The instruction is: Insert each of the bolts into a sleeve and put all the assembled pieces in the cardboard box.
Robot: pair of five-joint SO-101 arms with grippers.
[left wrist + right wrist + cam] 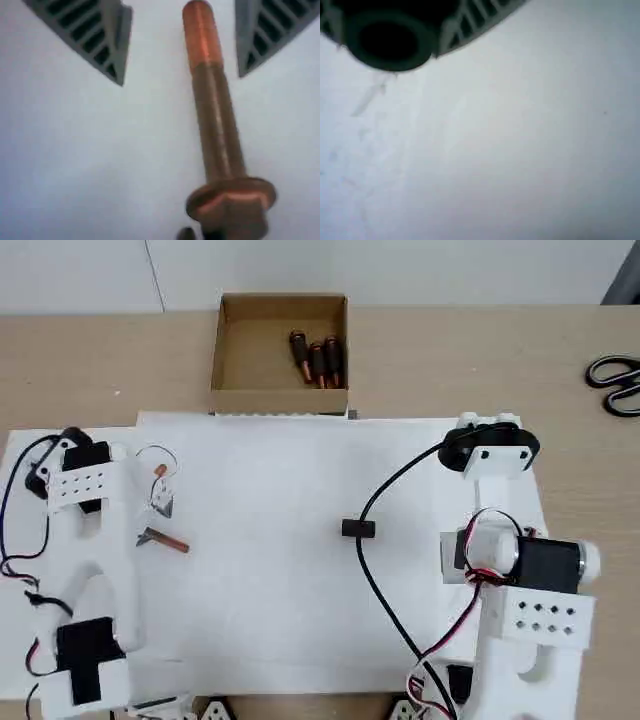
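Bolt-pickup step: left end effector (180, 77) gapes wide astride the bolt (215, 125) and must close next; right end effector (392, 30) apparently grips a sleeve (387, 42).

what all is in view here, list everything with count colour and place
table: one, tan
sheet: one, white, over the table's near part
cardboard box: one, brown, on the table beyond the sheet
assembled pieces: three, copper and dark, in the box's right half
bolt: one, copper, flat on the sheet, left side
sleeve: one, black, held over the sheet
copper bit: one, near the bolt, too small to tell
scissors: one pair, black, table's right edge
cable: one, black, across the sheet, small black block on it
left gripper: grey, open around the bolt
right gripper: grey, shut on the sleeve
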